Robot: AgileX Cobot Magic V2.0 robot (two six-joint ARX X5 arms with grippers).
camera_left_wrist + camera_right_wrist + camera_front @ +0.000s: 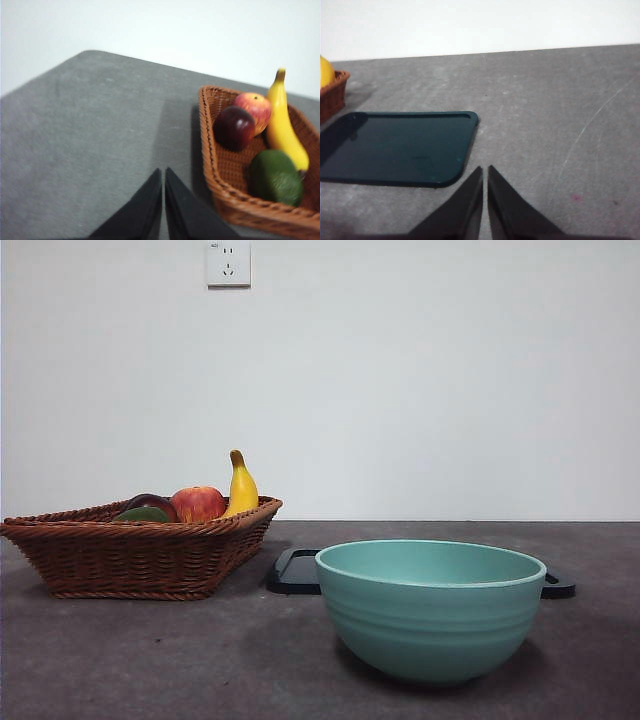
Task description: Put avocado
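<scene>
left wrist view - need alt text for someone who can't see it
A brown wicker basket on a grey table holds a dark-green avocado, a dark maroon fruit, a red apple and a banana. The left gripper, jaws shut and holding nothing, hangs over bare table beside the basket.

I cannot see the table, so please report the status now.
Left gripper and right gripper: jaws shut, empty. Avocado in basket, untouched. Nothing blocking it.

Basket (140, 560), teal bowl (430, 610), dark tray (395, 147).
</scene>
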